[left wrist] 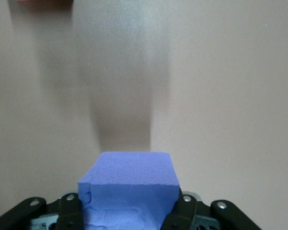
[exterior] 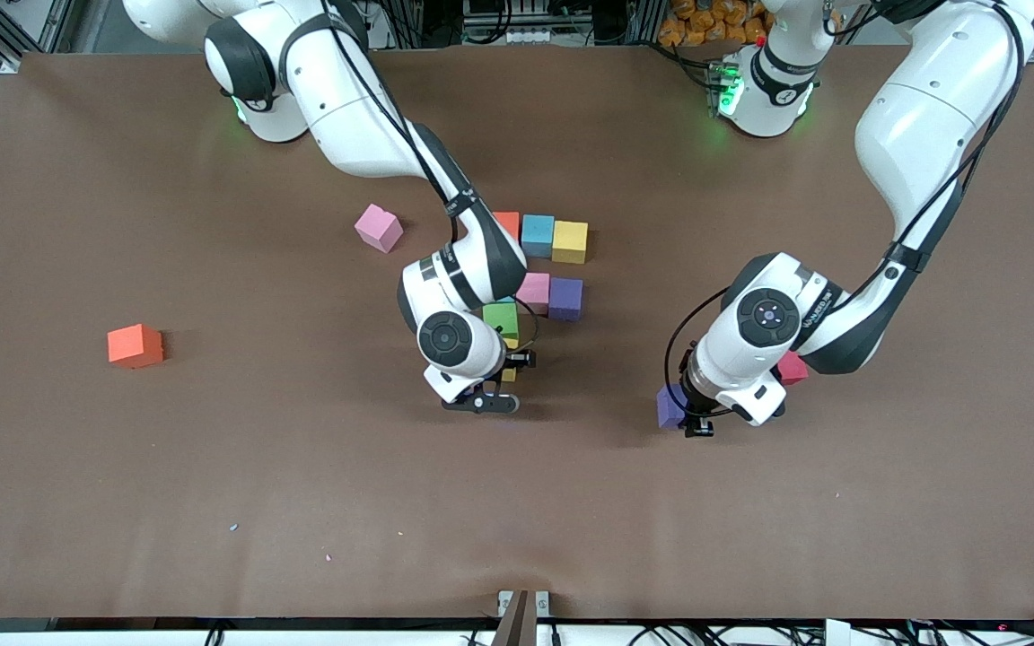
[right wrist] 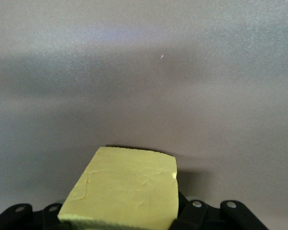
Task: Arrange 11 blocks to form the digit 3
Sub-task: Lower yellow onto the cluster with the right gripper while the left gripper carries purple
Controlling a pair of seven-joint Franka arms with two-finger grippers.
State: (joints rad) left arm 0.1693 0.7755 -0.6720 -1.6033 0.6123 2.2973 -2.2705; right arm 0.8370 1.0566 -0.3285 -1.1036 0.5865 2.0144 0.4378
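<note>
Over table: left end effector (left wrist: 129, 218) clamps purple block (left wrist: 129, 191); right end effector (right wrist: 120, 218) clamps yellow block (right wrist: 122, 191).

yellow block (right wrist: 122, 189) between jaws, over table (right wrist: 144, 72)

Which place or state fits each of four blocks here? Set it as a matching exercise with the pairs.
Things:
1. purple-blue block
2. pale yellow block
3. lone orange block
4. loose pink block

Places or states:
A. on the table alone, toward the right arm's end
B. gripped in the left claw
C. on the table beside the row of orange, blue and yellow blocks
D. gripped in the right claw

Pairs: 1-B, 2-D, 3-A, 4-C
</note>
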